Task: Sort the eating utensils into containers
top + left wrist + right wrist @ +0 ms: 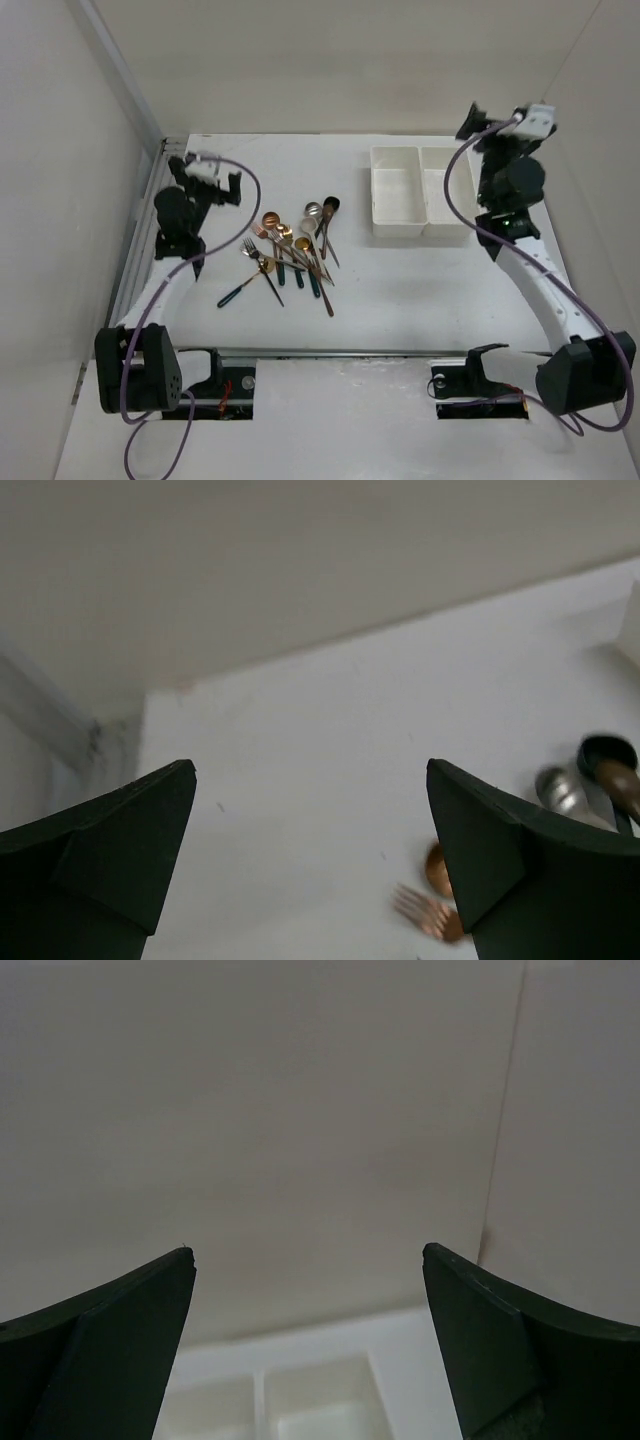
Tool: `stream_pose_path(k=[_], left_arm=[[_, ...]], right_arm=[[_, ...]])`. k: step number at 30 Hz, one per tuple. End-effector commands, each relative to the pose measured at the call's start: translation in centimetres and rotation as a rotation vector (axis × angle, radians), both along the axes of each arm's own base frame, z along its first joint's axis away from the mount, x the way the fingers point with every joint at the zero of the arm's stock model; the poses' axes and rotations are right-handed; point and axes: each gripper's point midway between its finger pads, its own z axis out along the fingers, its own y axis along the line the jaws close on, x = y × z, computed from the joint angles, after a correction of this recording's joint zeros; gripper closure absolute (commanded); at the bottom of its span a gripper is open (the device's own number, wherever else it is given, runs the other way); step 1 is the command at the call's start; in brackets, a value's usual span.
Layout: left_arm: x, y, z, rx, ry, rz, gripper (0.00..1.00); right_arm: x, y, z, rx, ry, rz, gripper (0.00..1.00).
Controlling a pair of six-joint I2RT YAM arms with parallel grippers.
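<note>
- Your left fingers fill the bottom corners of the left wrist view. They are spread wide with nothing between them.
- Your right fingers are spread just as wide and empty. They are lifted and aimed at the back wall, with the tray's far edge showing just below.
- Both arms stand raised at the sides of the surface. This looks like a ready pose that leaves the middle unobstructed.
- The forks and spoons lie in one crisscrossed heap left of centre, nearer your left arm and well apart from the tray.
- They are slim pieces with copper-gold, silver or black heads on thin dark handles, many overlapping. One teal-handled fork lies at the heap's near-left edge, so it is likely the easiest first pick.
- The tray is two joined white compartments near your right arm. The left one shows nothing inside, and the right arm's cable partly hides the other.
- Sorting appears not yet begun.
</note>
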Motion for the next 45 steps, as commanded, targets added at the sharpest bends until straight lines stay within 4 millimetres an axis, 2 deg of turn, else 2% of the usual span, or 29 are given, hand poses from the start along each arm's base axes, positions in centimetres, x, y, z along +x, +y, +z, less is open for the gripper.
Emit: stream_pose_path(k=[1,2,3,4,5,6,7,8,9,10,11,12,13,14,15,16,17,18,19,21,23,25,29,31,33,37,41,42,45], left_arm=[[1.6,-0.9,7.4,0.239,-0.051,-0.101,0.00],[2.6,0.0,9.1,0.272,-0.021,-0.062,0.00],[2.9,0.5,9.8,0.293,-0.004,-0.038,0.00],[3.0,0.9,10.3,0.305,0.018,-0.022,0.00],[2.7,0.9,11.6,0.304,0.063,-0.029,0.00],[2.7,0.5,11.4,0.290,0.103,-0.054,0.00],[2.3,0.0,11.1,0.271,0.142,-0.082,0.00],[1.8,-0.6,11.7,0.265,0.156,-0.119,0.00],[0.4,-1.7,8.7,0.254,0.272,-0.209,0.00],[-0.2,-2.5,7.0,0.262,0.330,-0.260,0.00],[-1.0,-2.9,6.0,0.281,0.371,-0.285,0.00],[-2.3,-3.1,3.1,0.289,0.481,-0.318,0.00],[-2.7,-3.1,0.6,0.315,0.572,-0.299,0.05],[-3.2,-3.0,-1.0,0.348,0.638,-0.297,0.11],[-4.2,-3.0,-3.3,0.382,0.723,-0.308,0.17],[-5.9,-2.5,-6.7,0.429,0.880,-0.331,0.29],[-7.0,-2.6,-8.1,0.441,0.953,-0.361,0.34],[-8.0,-2.5,-9.3,0.446,1.021,-0.381,0.37],[-10.0,-2.3,-10.5,0.441,1.121,-0.401,0.38],[-12.1,-2.4,-12.3,0.479,1.186,-0.479,0.35],[-14.2,-2.4,-14.2,0.491,1.245,-0.513,0.32],[-15.8,-3.0,-15.9,0.538,1.306,-0.559,0.26],[-16.5,-2.0,-17.9,0.546,1.391,-0.488,0.25],[-17.5,-1.6,-18.7,0.568,1.433,-0.477,0.27],[-18.1,-0.9,-19.5,0.587,1.453,-0.449,0.30],[-17.9,0.9,-20.7,0.663,1.467,-0.356,0.37],[-17.7,1.4,-21.8,0.660,1.498,-0.314,0.52],[-17.9,1.3,-22.0,0.653,1.510,-0.324,0.70],[-18.4,0.9,-22.7,0.610,1.548,-0.338,0.97]], right_arm=[[-2.1,-1.5,10.8,-0.223,-0.119,-0.110,0.00],[-1.5,-1.3,12.0,-0.304,-0.112,-0.125,0.00],[-1.6,-1.2,15.6,-0.382,-0.153,-0.139,0.00],[0.7,-1.0,14.3,-0.476,-0.077,-0.157,0.00],[1.2,-0.9,14.8,-0.570,-0.054,-0.198,0.00],[1.6,-1.7,15.2,-0.544,-0.041,-0.248,0.00],[1.1,-2.3,17.9,-0.455,-0.103,-0.281,0.00],[2.6,-2.2,17.2,-0.304,-0.121,-0.264,0.00],[2.6,-2.6,17.4,-0.222,-0.131,-0.279,0.00],[2.7,-1.7,17.9,-0.209,-0.138,-0.233,0.00],[3.4,-0.5,16.0,-0.273,-0.044,-0.161,0.00],[3.5,1.2,15.1,-0.310,-0.012,-0.083,0.00],[3.2,3.8,14.4,-0.327,0.001,0.008,0.00],[3.2,5.0,11.8,-0.327,0.060,0.050,0.00],[1.6,5.8,11.7,-0.271,0.060,0.091,0.00],[1.0,7.0,10.5,-0.255,0.093,0.148,0.00],[0.6,9.3,8.3,-0.255,0.137,0.271,0.00],[-0.9,10.6,7.1,-0.239,0.178,0.357,0.00],[-1.7,11.7,6.2,-0.177,0.195,0.433,0.00],[-3.4,14.5,3.7,-0.142,0.245,0.600,0.00],[-5.0,15.8,3.1,-0.079,0.260,0.692,0.00],[-6.0,17.5,1.4,-0.062,0.313,0.783,0.00],[-5.5,17.6,-0.3,-0.027,0.387,0.736,0.00],[-5.3,17.7,0.3,-0.018,0.393,0.724,0.00],[-5.2,17.9,-0.2,-0.020,0.412,0.718,0.00],[-5.1,17.7,0.6,-0.017,0.388,0.696,0.00],[-4.9,17.6,0.8,-0.015,0.378,0.673,0.00],[-4.9,17.6,0.8,-0.015,0.378,0.673,0.00],[-4.7,17.2,0.8,-0.013,0.377,0.649,0.00]])
